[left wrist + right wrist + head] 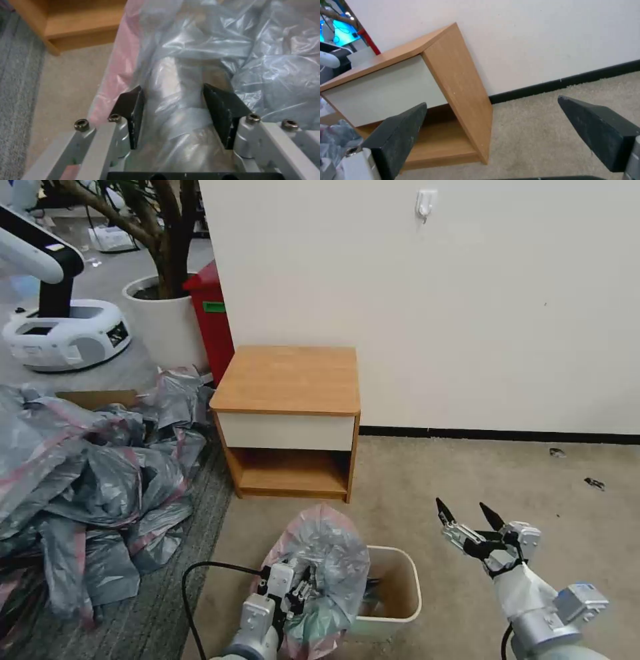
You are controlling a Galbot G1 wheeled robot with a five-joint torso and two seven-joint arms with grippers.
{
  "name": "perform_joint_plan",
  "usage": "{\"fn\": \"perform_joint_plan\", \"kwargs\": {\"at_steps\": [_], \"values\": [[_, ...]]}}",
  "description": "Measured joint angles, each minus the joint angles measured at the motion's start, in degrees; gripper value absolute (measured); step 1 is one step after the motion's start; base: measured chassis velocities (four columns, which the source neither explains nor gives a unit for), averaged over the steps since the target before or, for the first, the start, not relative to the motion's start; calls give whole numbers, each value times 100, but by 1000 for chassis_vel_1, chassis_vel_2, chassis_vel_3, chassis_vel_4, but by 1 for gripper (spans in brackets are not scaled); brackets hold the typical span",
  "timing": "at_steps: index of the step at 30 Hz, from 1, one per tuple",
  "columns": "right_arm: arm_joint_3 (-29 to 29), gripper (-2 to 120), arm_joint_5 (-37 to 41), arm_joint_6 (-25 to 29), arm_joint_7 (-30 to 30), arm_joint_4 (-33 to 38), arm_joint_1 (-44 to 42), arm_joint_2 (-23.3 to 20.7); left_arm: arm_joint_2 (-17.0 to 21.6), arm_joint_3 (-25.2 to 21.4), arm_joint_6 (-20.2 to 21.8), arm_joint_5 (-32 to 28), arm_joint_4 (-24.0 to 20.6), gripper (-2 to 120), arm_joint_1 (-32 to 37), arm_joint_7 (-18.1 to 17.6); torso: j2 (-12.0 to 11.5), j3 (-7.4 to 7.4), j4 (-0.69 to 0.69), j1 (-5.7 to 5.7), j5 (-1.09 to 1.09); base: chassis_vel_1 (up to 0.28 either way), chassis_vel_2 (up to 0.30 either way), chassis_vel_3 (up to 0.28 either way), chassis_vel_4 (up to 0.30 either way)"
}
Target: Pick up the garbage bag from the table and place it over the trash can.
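Garbage bag bunched over trash can, left side, before table; left gripper there, right gripper spread, empty. Left wrist: fingers astride plastic, grip uncertain. Right wrist: fingers wide apart.

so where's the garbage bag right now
In the head view the garbage bag is bunched at the left end of the trash can, in front of the table, with the left gripper closing on it.

The garbage bag covers the trash can's left half; its right half lies open.
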Motion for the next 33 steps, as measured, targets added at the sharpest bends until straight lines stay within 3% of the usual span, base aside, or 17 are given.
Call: {"fn": "perform_joint_plan", "kwargs": {"at_steps": [15,18,24,28,33], "values": [[-166,100,12,-56,113,111,105,2,-113,71,-30,-161,317,17,-291,-151,0,-1,1,-1,0,0,0,0,0],[-336,100,8,-250,112,372,36,-17,-84,25,-268,-218,276,11,-208,-117,0,0,0,0,-4,0,0,0,0],[-712,100,-115,-474,-4,684,-166,63,-20,-134,-526,-333,48,8,-133,-37,0,1,0,0,-3,0,0,0,0],[-1009,100,-136,-1013,-223,1014,-450,150,15,-279,-763,-434,-222,7,-96,22,0,0,-1,0,-2,0,0,0,0],[-1608,100,-123,-1757,44,1062,-207,204,60,-548,-969,-491,-452,7,-20,268,0,0,1,0,-1,0,0,0,0]]}}
